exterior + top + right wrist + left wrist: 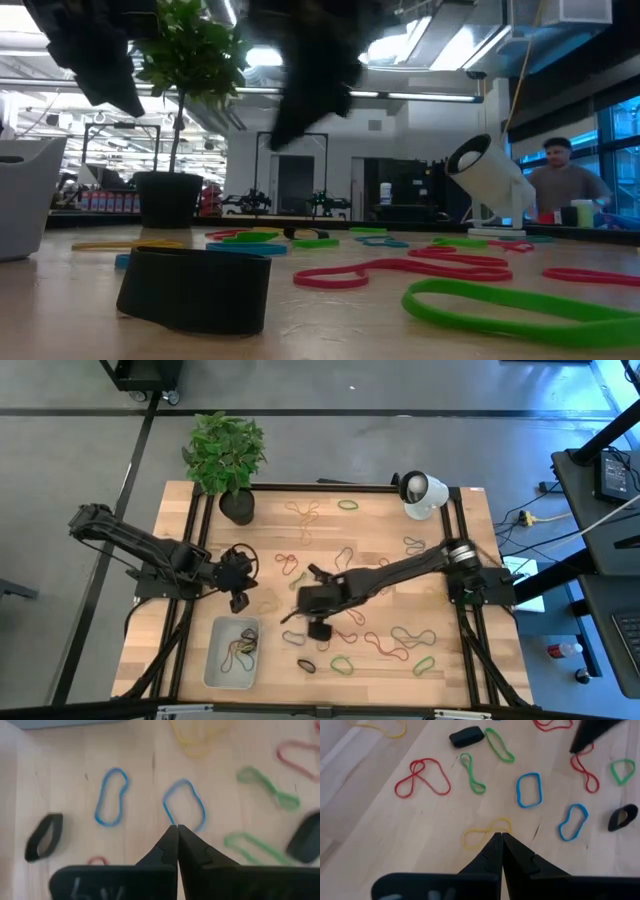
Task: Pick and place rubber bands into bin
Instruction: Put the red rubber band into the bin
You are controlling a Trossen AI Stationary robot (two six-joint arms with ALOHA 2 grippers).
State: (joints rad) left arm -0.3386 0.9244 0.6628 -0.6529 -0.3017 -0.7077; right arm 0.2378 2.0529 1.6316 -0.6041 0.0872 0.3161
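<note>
Many rubber bands (385, 645) in red, green, blue, yellow and black lie flat across the wooden table. A few rest inside the pale grey bin (215, 660) near the table's near-left corner. My left gripper (501, 836) is shut and hovers just beside a yellow band (485, 831); in the high view it (243, 600) is above the bin's far side. My right gripper (176, 827) is shut too, its tips over the edge of a blue band (186, 802) that lies flat; it (318, 628) is right of the bin. The low view shows both arms raised off the table.
A black plant pot (237, 507) with a green plant stands at the far left, and a white lamp-like device (422, 493) at the far right. A wide black band (195, 288) lies close to the low camera. A person (562, 180) is in the room beyond the table.
</note>
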